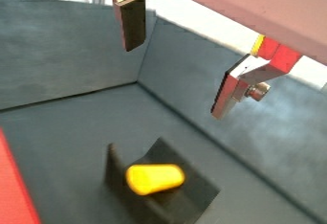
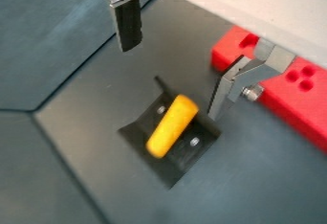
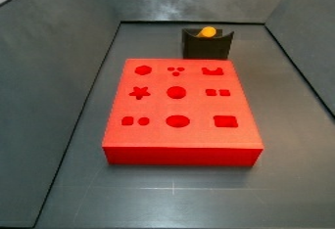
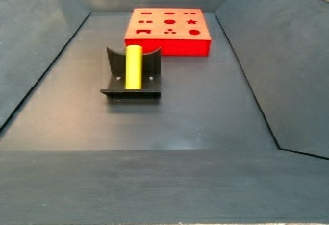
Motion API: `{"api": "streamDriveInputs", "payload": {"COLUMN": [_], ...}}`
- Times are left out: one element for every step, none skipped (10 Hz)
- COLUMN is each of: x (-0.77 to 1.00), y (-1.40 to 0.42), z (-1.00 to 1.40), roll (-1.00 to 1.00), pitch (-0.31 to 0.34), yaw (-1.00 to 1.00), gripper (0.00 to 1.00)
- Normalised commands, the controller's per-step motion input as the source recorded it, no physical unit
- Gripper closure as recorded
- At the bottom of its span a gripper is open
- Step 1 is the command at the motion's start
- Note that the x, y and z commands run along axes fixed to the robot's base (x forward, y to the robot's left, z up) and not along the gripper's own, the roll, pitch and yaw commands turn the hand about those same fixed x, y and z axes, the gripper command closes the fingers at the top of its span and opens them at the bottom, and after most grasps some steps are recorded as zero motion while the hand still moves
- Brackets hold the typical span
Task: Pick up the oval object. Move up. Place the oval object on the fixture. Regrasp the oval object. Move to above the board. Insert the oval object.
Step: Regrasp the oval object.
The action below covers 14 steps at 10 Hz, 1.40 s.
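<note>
Oval object [image 2: 171, 125] lies in the fixture [image 2: 143, 132] notch beside the board [image 3: 178, 101]; gripper [image 2: 183, 44] hangs above the fixture, fingers apart and empty, so regrasp is likely in hand: next, descend and close on the peg.

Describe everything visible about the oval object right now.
The oval object is a short, smooth yellow-orange peg with rounded ends, plastic-looking. It lies lengthwise on the dark fixture, one end propped against its upright. Nothing else touches it: the gripper hangs open above, fingers apart. The red board sits separately nearby.
</note>
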Motion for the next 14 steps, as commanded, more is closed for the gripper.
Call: {"api": "streamDriveInputs", "payload": {"x": [0.03, 0.04, 0.05, 0.06, 0.08, 0.09, 0.09, 0.08, 0.08, 0.03, 0.03, 0.05, 0.06, 0.07], "y": [-0.03, -0.03, -0.03, -0.03, -0.03, -0.04, -0.04, -0.03, -0.03, 0.07, 0.08, 0.07, 0.06, 0.06], "z": [0.00, 0.00, -0.01, -0.01, -0.01, -0.01, -0.01, -0.01, -0.01, -1.00, -1.00, -1.00, -1.00, -1.00], "roll": [1.00, 1.00, 1.00, 1.00, 1.00, 0.75, 0.62, 0.39, 0.28, 0.16, 0.14, 0.12, 0.11, 0.09], "pitch": [-0.012, 0.006, 0.022, 0.045, 0.074, 0.109, 0.112, 0.110, 0.095, 0.142, 0.119, 0.062, 0.035, -0.037], "yaw": [0.03, 0.03, 0.03, 0.04, 0.05, 0.07, 0.08, 0.10, 0.12, 0.15, 0.16, 0.18, 0.18, 0.17], "gripper": [0.00, 0.00, 0.00, 0.00, 0.00, 0.00, 0.00, 0.00, 0.00, 0.00, 0.00, 0.00, 0.00, 0.00]}}
